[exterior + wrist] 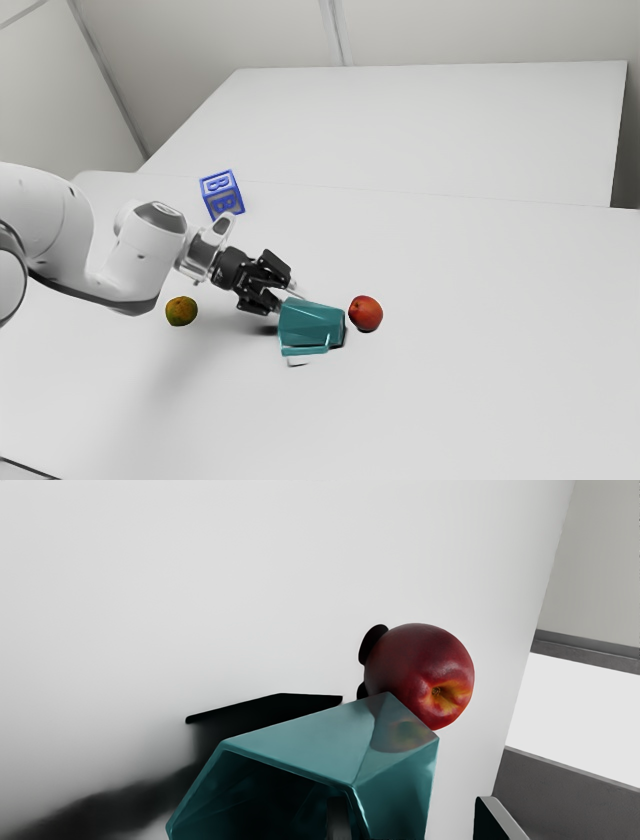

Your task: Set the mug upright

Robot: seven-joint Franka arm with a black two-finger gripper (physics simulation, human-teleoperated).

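Note:
My gripper [289, 299] is at the mouth end of the teal mug [312, 325], which lies on its side. The mug's base faces the red fruit, and its handle lies along the side nearer the exterior view's bottom. In the wrist view the gripper [417, 819] is open: one finger [339, 817] reaches into the mouth of the mug [300, 755], and the other stands outside its wall with a gap between. The handle is hidden there.
A red fruit [366, 313] sits close beyond the mug's base; the wrist view shows this fruit [417, 670] too. An orange-green fruit [181, 311] lies below the arm, and a blue letter block [222, 194] stands behind it on the white table [480, 400].

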